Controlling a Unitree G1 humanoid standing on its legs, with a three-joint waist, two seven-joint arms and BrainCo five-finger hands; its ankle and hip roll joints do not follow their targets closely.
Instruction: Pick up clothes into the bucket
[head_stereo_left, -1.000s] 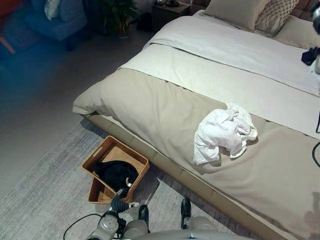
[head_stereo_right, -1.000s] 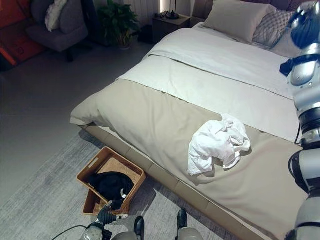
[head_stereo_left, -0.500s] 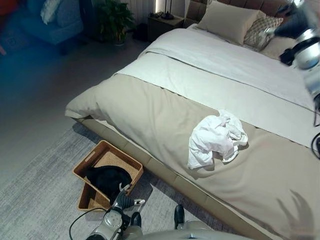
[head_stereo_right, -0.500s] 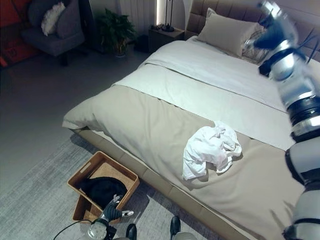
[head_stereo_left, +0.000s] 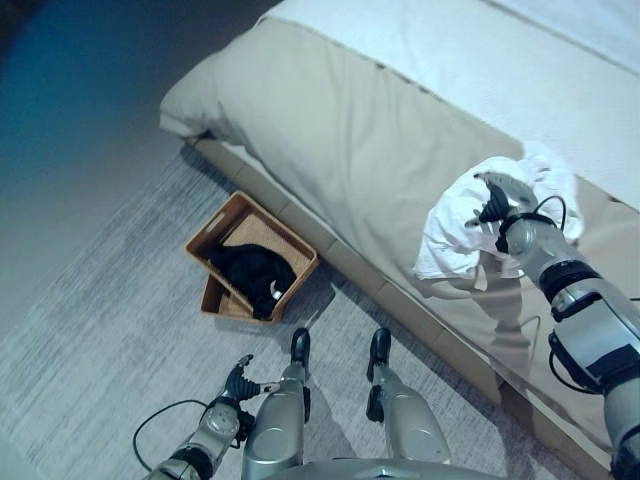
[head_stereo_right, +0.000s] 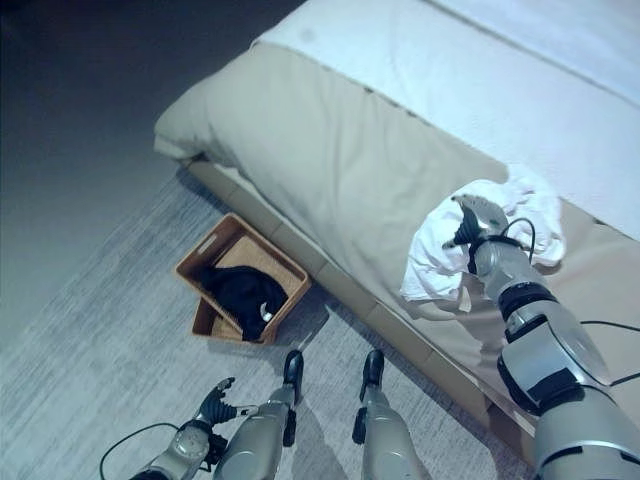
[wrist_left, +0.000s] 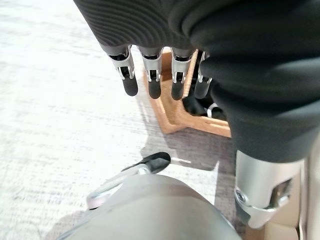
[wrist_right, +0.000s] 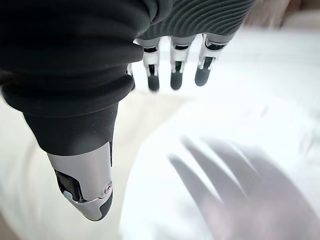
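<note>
White clothes (head_stereo_left: 470, 215) lay in a crumpled heap on the tan cover (head_stereo_left: 350, 150) of the bed, near its foot-side edge. Right hand (head_stereo_left: 497, 200) hung over the heap. Wrist view showed its fingers (wrist_right: 174, 75) straight and spread, thumb (wrist_right: 85, 190) held apart, nothing in its grasp, its shadow falling on the white cloth below. Whether the fingertips touched the cloth could not be told from the head views.

Basket (head_stereo_left: 215, 235) stood on the grey rug (head_stereo_left: 100, 340) just beside the bed frame, well apart from the heap. A black garment (head_stereo_left: 250, 272) already lay inside, draped toward one rim. A second tray seemed to sit under the basket, offset.

Left hand (head_stereo_left: 240, 380) hung low by the rug, fingers (wrist_left: 152, 82) straight, holding nothing; basket corner showed past them.

Judged step: reach for the white clothes, grasp not yet made. Next move would call for lowering the right hand into the heap and closing fingers on a good bunch of cloth, so no trailing part drags, then carrying it down off the bed to the basket.
</note>
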